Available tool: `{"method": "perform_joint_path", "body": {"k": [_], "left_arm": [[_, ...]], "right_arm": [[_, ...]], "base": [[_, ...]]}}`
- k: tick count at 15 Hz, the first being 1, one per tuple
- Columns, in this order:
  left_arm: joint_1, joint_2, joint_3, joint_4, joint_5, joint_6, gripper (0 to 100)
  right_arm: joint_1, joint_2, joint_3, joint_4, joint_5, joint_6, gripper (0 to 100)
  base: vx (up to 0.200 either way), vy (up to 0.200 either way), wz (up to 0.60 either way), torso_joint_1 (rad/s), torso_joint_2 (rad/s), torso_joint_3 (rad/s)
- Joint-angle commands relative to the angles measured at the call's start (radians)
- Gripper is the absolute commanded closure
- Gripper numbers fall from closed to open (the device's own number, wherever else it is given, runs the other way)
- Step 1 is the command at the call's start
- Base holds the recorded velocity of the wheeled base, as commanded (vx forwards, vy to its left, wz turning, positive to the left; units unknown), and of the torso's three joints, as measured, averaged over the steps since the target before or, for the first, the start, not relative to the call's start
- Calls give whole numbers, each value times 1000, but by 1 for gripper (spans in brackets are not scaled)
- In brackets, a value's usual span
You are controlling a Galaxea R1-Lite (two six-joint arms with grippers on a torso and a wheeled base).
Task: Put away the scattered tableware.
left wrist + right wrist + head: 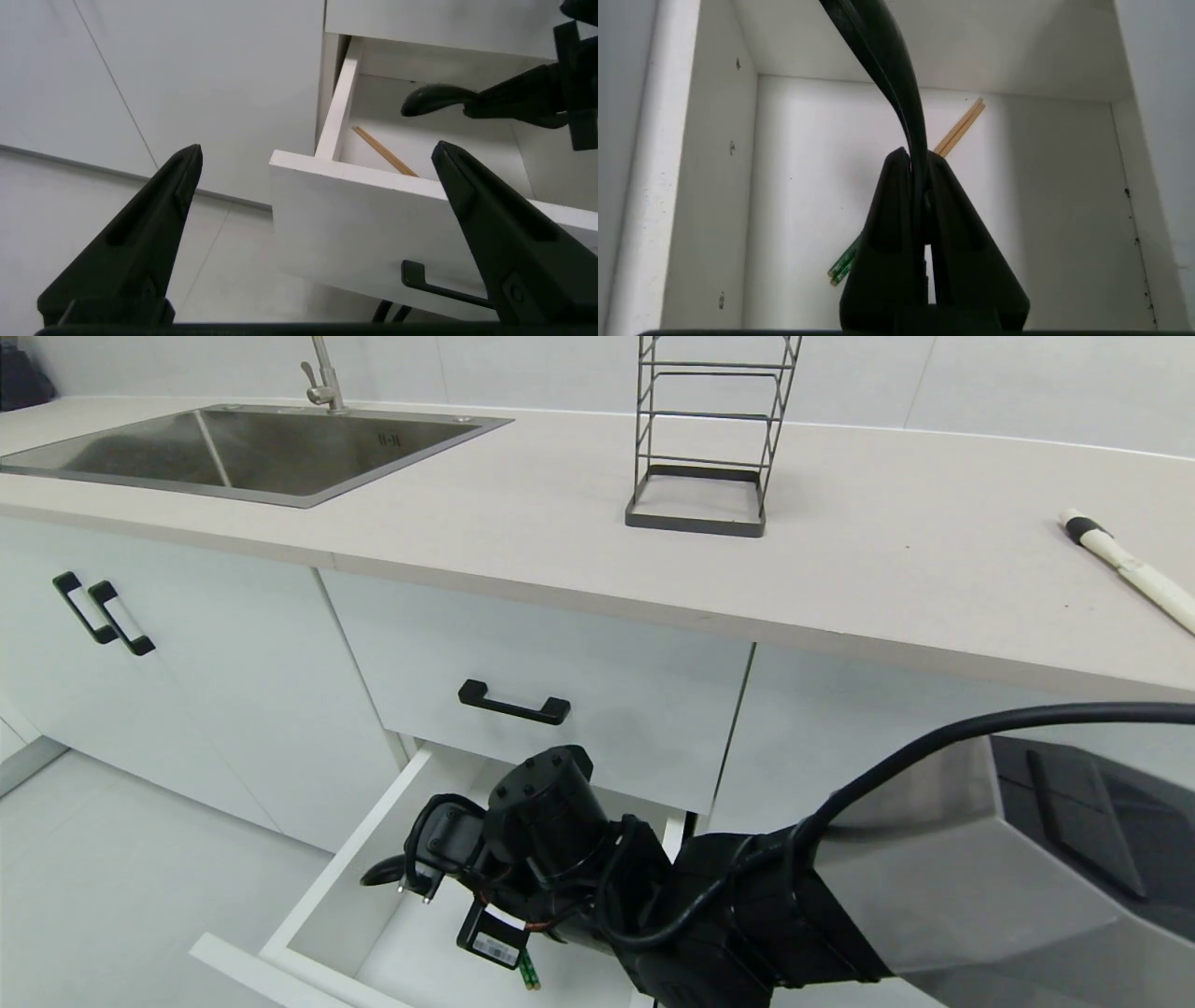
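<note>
Pinching a black spoon (878, 56) tight, the right gripper (913, 168) hangs over the open drawer (317, 887), where chopsticks (962, 126) lie. The left gripper (318, 154) is wide open and empty, near the drawer's front. Above, the counter (887, 551) has a sink (252, 448), a wire rack (709, 439) and a white handle (1130, 569) lying at its right side.

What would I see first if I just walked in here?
The right pincer, shut on a black spoon and held over the open white drawer. Wooden chopsticks lie inside the drawer. Up on the counter stands a tall wire rack.
</note>
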Motion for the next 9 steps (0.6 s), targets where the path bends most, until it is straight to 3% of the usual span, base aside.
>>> {"method": "perform_joint_path", "body": {"k": [1,9], "left_arm": [[0,1,0,0,0,0,0],[0,1,0,0,0,0,0]], "right_arm": [[-4,35,-21,1,1,-2,100],[-28,92,-27,1,2,-4,100]], "base": [[0,0,0,0,0,0],[0,0,0,0,0,0]]}}
